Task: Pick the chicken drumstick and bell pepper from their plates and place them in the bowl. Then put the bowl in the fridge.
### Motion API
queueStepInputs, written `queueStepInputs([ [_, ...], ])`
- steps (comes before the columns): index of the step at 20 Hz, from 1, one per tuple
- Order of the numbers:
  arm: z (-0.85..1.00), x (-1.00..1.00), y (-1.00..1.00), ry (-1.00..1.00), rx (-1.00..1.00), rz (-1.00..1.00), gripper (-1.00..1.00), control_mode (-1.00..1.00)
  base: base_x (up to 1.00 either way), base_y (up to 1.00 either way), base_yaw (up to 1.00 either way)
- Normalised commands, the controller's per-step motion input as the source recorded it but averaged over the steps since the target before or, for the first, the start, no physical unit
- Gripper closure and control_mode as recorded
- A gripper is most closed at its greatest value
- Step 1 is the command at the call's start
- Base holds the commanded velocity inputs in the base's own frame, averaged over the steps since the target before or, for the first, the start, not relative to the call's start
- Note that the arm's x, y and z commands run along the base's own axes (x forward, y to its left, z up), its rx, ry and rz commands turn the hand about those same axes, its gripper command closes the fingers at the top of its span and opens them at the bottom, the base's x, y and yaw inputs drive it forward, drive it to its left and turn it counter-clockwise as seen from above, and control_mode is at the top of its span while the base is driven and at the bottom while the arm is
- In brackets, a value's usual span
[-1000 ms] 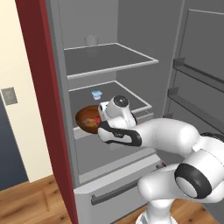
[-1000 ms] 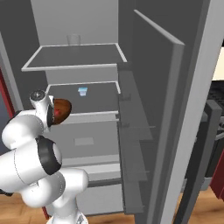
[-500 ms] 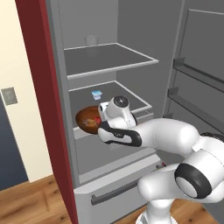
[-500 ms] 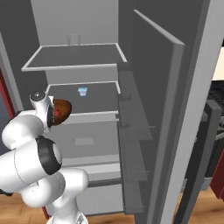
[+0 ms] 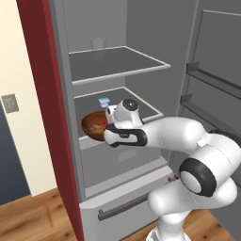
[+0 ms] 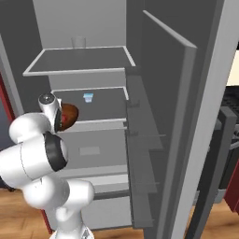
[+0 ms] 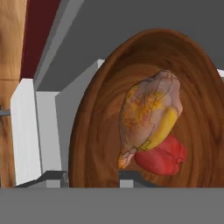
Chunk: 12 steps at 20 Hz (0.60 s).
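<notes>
The dark brown bowl [image 5: 93,125] [image 6: 70,115] [image 7: 98,131] is held tilted in my gripper at the front left of the middle shelf [image 5: 147,107] inside the open fridge [image 5: 141,28] [image 6: 84,23]. In it lie the golden-brown chicken drumstick [image 7: 148,111] and, touching its narrow end, the red bell pepper [image 7: 162,156]. My gripper [image 5: 106,127] [image 6: 62,119] [image 7: 92,177] stands at the bowl's near rim, one fingertip [image 7: 54,177] outside the wall and the other inside. They still press the rim. The plates are out of view.
A small white and blue cup [image 5: 103,101] [image 6: 87,96] stands at the back of the same shelf. A clear glass [image 5: 98,44] [image 6: 78,42] is on the upper shelf. The open door with racks [image 5: 212,80] [image 6: 154,116] is to the right, and the bottom drawer [image 5: 127,200] lies below.
</notes>
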Motion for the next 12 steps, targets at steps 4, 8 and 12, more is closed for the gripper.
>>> queueStepInputs([
  [4,0.00,0.65,0.08,0.00,0.00,0.00,1.00,-1.00,0.00,0.00,0.00],
  [8,0.05,0.26,0.03,-0.04,0.00,0.00,1.00,-1.00,0.00,0.00,0.00],
  [12,0.06,-0.44,-0.01,-0.20,-0.01,0.00,1.00,-1.00,0.00,0.00,0.00],
])
